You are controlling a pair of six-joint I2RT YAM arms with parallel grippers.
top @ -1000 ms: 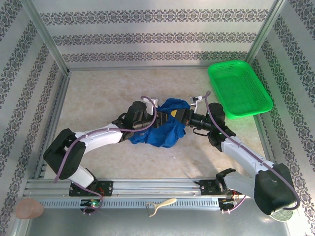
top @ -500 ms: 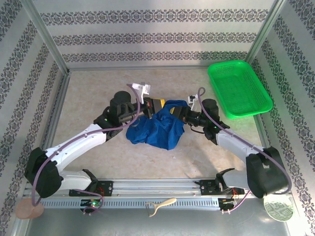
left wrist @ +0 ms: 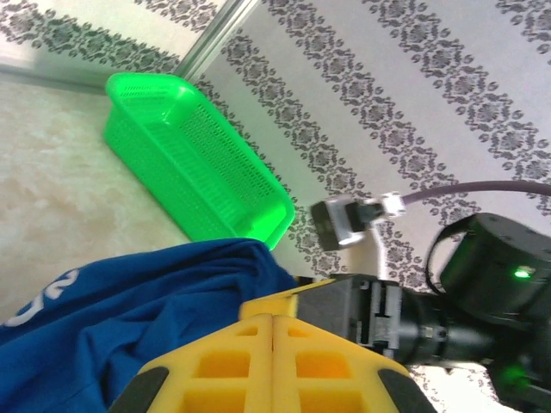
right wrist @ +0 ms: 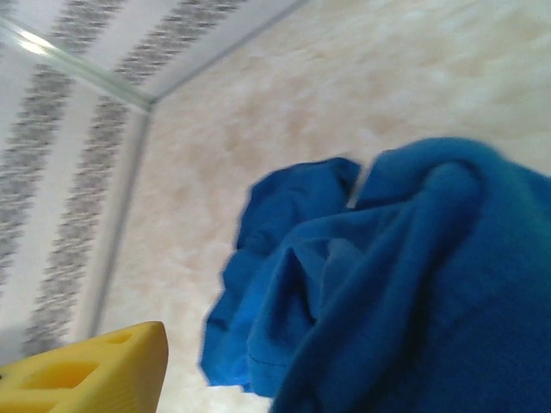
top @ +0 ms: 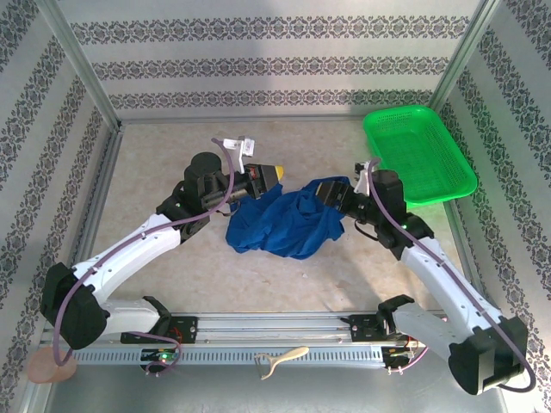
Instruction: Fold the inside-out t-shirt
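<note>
Two arms reach in from the near edge in the top view and meet near the middle of the table (top: pixel 172 155). The shirt (top: pixel 284 225) lies there as a crumpled blue heap. The left gripper (top: pixel 274 175) is at the heap's far left corner, just beside the cloth, with its yellow fingers pressed together and nothing seen in them. The right gripper (top: pixel 331 191) is at the heap's far right edge, at or over the cloth; its opening cannot be judged from this view. A green basket (top: pixel 419 155) sits at the far right, well apart from the shirt.

From the left wrist, the two yellow fingers (left wrist: pixel 232 361) meet along one seam, fully closed, with no cloth between them. The shirt (left wrist: pixel 129 318) lies beyond them and to their left, showing a bit of pale lettering. The basket (left wrist: pixel 189 163) stands farther back, by the patterned wall.

From the right wrist, one yellow finger (right wrist: pixel 86 370) sits in the lower left corner. Bare table (right wrist: pixel 301 112) shows between it and the shirt (right wrist: pixel 387 292), so it grips nothing. The cloth covers the place of the other finger. The jaws stand apart.
</note>
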